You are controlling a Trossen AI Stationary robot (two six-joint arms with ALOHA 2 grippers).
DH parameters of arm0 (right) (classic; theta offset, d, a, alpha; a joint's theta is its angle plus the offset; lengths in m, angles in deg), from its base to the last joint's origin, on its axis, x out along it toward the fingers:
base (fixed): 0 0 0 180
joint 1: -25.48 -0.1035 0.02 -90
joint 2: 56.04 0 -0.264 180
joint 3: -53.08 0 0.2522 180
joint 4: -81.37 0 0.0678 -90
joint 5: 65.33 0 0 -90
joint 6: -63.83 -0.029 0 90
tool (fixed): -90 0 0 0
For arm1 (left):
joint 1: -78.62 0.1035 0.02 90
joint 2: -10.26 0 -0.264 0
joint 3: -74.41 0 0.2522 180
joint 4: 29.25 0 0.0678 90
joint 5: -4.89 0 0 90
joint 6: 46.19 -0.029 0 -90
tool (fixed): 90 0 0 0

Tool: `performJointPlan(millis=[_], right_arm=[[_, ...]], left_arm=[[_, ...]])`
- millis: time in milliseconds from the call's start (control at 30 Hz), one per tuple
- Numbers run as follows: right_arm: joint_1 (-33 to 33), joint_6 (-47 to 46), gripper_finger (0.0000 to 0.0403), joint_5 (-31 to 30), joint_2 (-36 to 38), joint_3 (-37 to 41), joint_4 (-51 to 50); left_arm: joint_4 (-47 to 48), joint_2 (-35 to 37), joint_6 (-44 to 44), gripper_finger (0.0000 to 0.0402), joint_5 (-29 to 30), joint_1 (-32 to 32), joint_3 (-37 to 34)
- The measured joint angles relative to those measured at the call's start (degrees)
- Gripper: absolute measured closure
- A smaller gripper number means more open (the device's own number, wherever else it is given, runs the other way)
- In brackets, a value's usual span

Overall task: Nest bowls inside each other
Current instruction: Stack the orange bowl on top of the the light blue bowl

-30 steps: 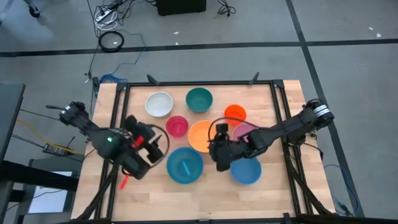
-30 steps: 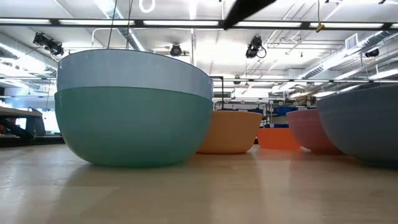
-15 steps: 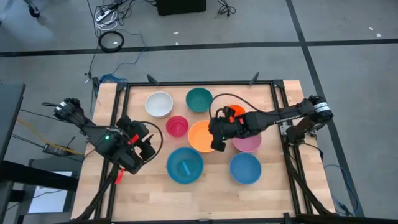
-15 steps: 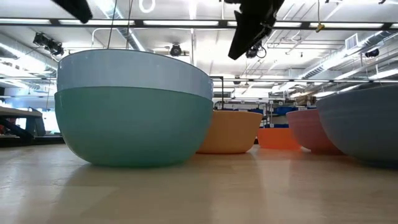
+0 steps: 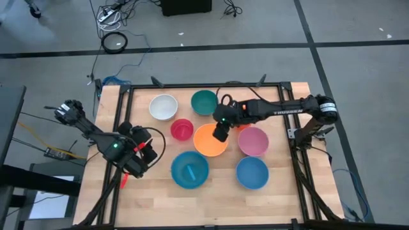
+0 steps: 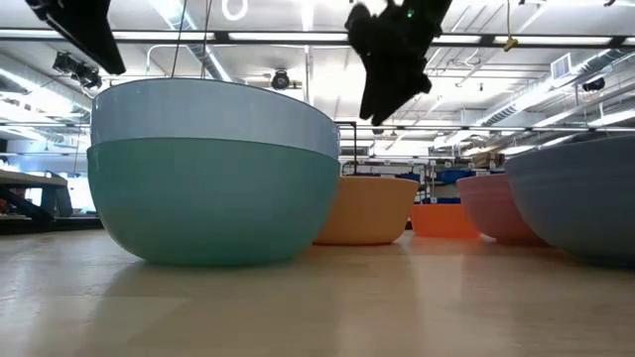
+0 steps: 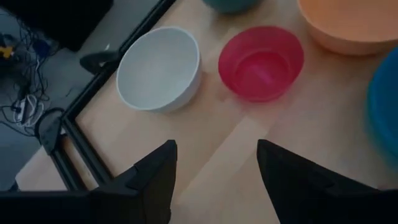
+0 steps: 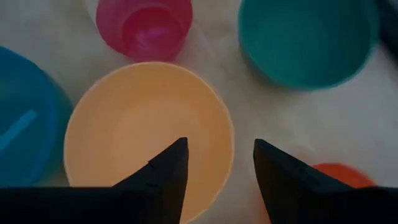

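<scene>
Bowls stand apart on the wooden table: white (image 5: 163, 107), teal (image 5: 204, 102), small red (image 5: 181, 129), orange-yellow (image 5: 211, 142), pink (image 5: 253, 141), blue (image 5: 252, 172), and a small orange-red one (image 5: 243, 117) half hidden by my right arm. At the near middle a pale blue bowl sits inside a teal one (image 6: 213, 198). My right gripper (image 8: 221, 165) hangs open above the orange-yellow bowl's (image 8: 149, 130) rim, touching nothing. My left gripper (image 7: 214, 168) stands open over bare table near the left edge, short of the white (image 7: 160, 68) and red (image 7: 261, 62) bowls.
A black frame (image 5: 128, 89) runs round the tabletop's edges. Bare wood lies along the near edge and at the near left corner (image 5: 147, 198). Cables lie on the floor beyond the far edge.
My right gripper has swung from beside the blue bowl at the near right toward the far edge, ending over the orange-yellow bowl, and its wrist has rolled. My left gripper has drawn back toward the left edge and sunk lower. No bowl has moved.
</scene>
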Motion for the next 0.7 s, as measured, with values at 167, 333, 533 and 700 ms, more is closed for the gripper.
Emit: performJointPlan(millis=[167, 333, 533, 700], right_arm=[[1.3, -1.4, 0.0221, 3.8, -2.1, 0.0, -0.7], [1.4, -1.4, 0.0220, 4.9, -4.9, 0.0, -0.7], [1.4, -1.4, 0.0221, 4.8, -8.2, 0.0, -1.7], [1.5, -1.4, 0.0222, 3.8, -9.8, 0.0, -2.7]], left_arm=[[0.0, 0.0, 0.9, 0.0172, -0.7, 0.0, -0.6], [0.0, 0.0, 0.9, 0.0172, -0.8, 0.0, -0.6], [-0.1, -0.1, 0.9, 0.0172, -0.8, 0.0, -0.6], [-0.1, -0.1, 0.9, 0.0172, -0.8, 0.0, -0.6]])
